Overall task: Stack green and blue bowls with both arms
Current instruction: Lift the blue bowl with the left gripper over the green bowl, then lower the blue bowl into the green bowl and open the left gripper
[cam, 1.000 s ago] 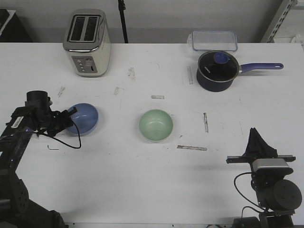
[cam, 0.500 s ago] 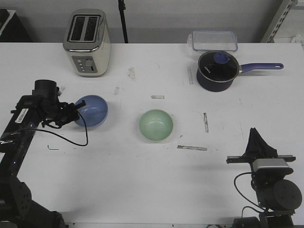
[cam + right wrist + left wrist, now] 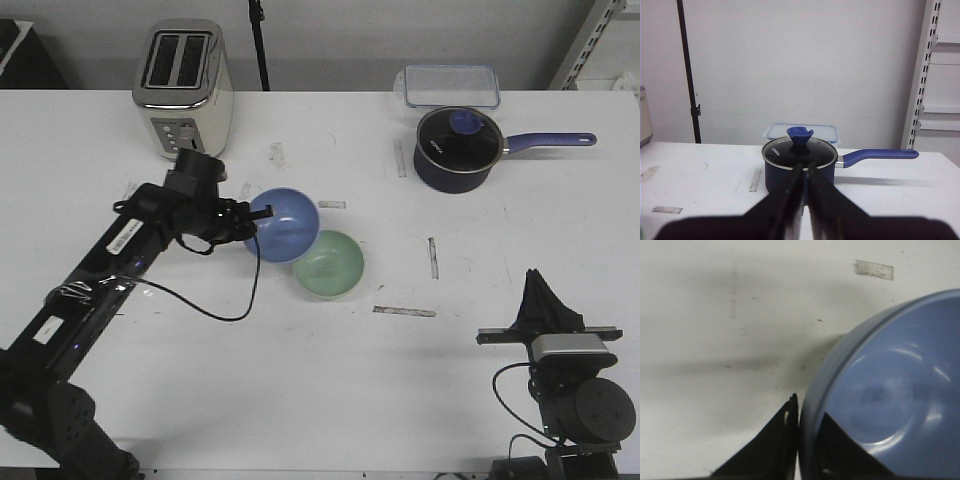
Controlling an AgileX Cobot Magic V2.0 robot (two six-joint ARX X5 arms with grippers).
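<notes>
Carrying the blue bowl (image 3: 285,224) by its rim, the left gripper (image 3: 252,222) is clamped on it, overlapping the green bowl (image 3: 332,266) on the table. Next: center and lower. The right gripper (image 3: 541,297) rests pressed together.

A glossy light blue bowl (image 3: 285,224), tilted with its open side facing up and toward the camera, overlaps the far-left rim of a matching pale mint green bowl (image 3: 332,266) that sits upright on the white table near its middle.
</notes>
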